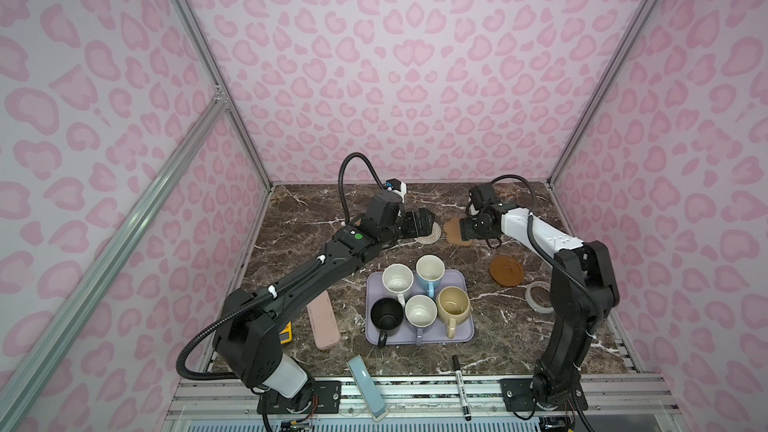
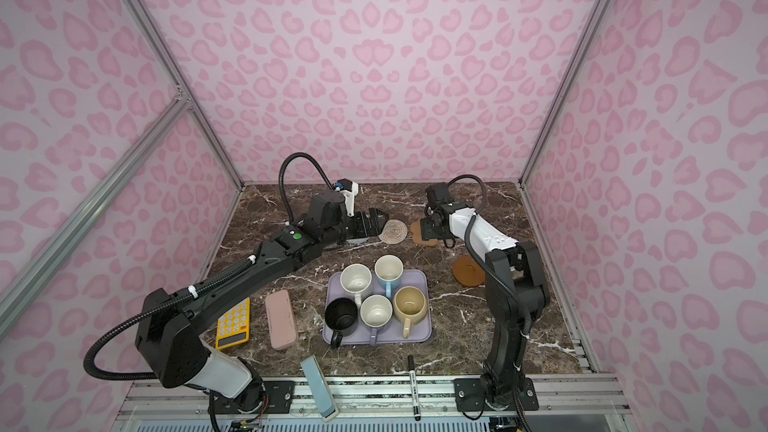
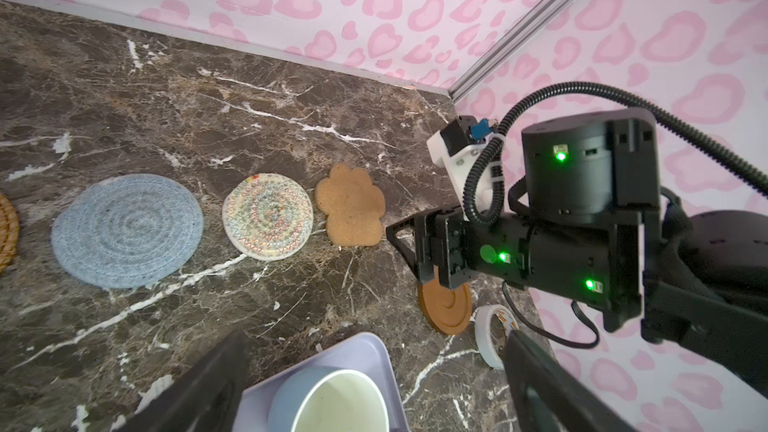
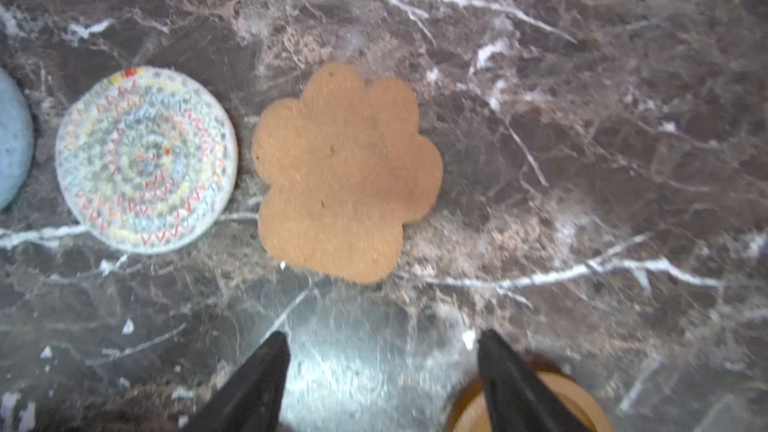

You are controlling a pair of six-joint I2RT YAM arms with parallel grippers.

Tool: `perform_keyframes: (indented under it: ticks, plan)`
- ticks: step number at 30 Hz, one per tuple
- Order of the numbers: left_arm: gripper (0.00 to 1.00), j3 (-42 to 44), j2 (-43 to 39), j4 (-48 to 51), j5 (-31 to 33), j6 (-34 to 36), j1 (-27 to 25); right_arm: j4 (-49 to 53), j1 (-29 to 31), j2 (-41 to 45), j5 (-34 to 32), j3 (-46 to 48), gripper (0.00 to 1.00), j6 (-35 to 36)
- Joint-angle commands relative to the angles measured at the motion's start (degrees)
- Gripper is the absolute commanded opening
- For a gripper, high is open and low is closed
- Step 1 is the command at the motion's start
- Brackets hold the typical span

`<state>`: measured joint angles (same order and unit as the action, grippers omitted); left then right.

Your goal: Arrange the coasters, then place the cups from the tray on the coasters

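My right gripper [image 4: 382, 336] is open and holds nothing; between its two fingers [image 4: 257, 380] I see only the bare marble table [image 4: 582, 139]. Near it lies the paw-shaped coaster [image 4: 345, 172], flat on the table and apart from both fingers. Its long axis runs from the front of the table to the back, across the row of coasters, and its toe lobes point to the back wall [image 3: 374, 14]. It is tan, with a fine grainy surface and a wavy outline. Just beside it, toward my left arm and not touching, is the cream woven coaster [image 3: 268, 216], round, with small coloured zigzags in rings. After it comes the grey-blue woven coaster [image 3: 126, 230], and last the orange-brown rattan coaster [image 3: 6, 230], only partly in view. These four make one line along the back part of the table. The brown rimmed coaster [image 1: 506, 271] lies apart from them, nearer the front on the right, beside a tape ring [image 1: 540, 297]. My left gripper [image 3: 376, 338] is wide open and empty; in both top views it hangs by the cream woven coaster. On the lavender tray [image 1: 461, 338] the five cups [image 1: 420, 312] are upright, handles toward the front.
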<state>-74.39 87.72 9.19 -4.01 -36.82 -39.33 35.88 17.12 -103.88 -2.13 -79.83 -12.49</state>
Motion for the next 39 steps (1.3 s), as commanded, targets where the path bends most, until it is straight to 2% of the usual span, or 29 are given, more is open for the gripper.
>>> perform_keyframes:
  ticks: [1,7,11,18,25,39]
  plan:
    - [0.97,-0.6,-1.2,-2.0,-3.2,0.3,-0.1,0.6,-0.4,5.6,-1.1,4.4,1.00,-2.0]
    - [0.97,-5.7,2.5,-2.4,-8.0,0.3,-2.4,-1.1,-2.2,16.3,0.4,14.7,1.00,-5.1]
    - [0.97,-7.6,6.0,-7.1,-9.0,-1.6,-5.3,-3.5,-5.2,18.5,2.6,21.0,0.93,-6.7]
    - [0.97,-15.6,13.7,-3.5,-9.5,-1.4,-7.3,-6.0,-5.6,17.5,2.5,27.8,0.80,-6.3]
    - [0.98,-21.5,18.5,2.9,-7.4,0.4,-7.3,-7.0,-5.4,13.3,2.0,27.0,0.73,-6.8]
    - [0.97,-21.7,19.6,4.9,-6.3,2.5,-6.8,-9.1,-4.4,6.0,0.2,25.7,0.61,-7.6]
